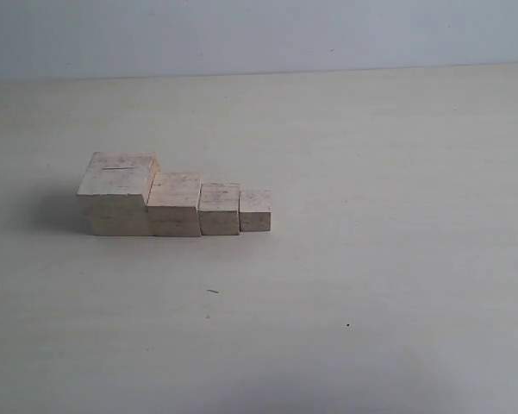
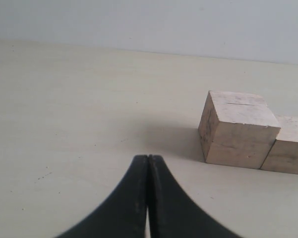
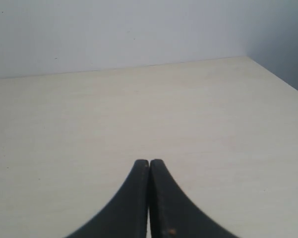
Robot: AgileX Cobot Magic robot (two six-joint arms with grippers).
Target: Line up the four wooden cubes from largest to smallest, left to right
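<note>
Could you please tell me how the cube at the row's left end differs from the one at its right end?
The left-end cube is the row's largest and tallest; the right-end cube is its smallest and lowest. The left-end cube has a thin dark line on top; the right-end cube shows none. Both are pale bare wood, flat on the table.

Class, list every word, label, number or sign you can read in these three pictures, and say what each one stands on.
None: no view shows any readable word, number, brand or sign.
The four wooden cubes are bare wood. The largest cube bears only a thin dark crack line, not writing.
The table is unmarked.
</note>
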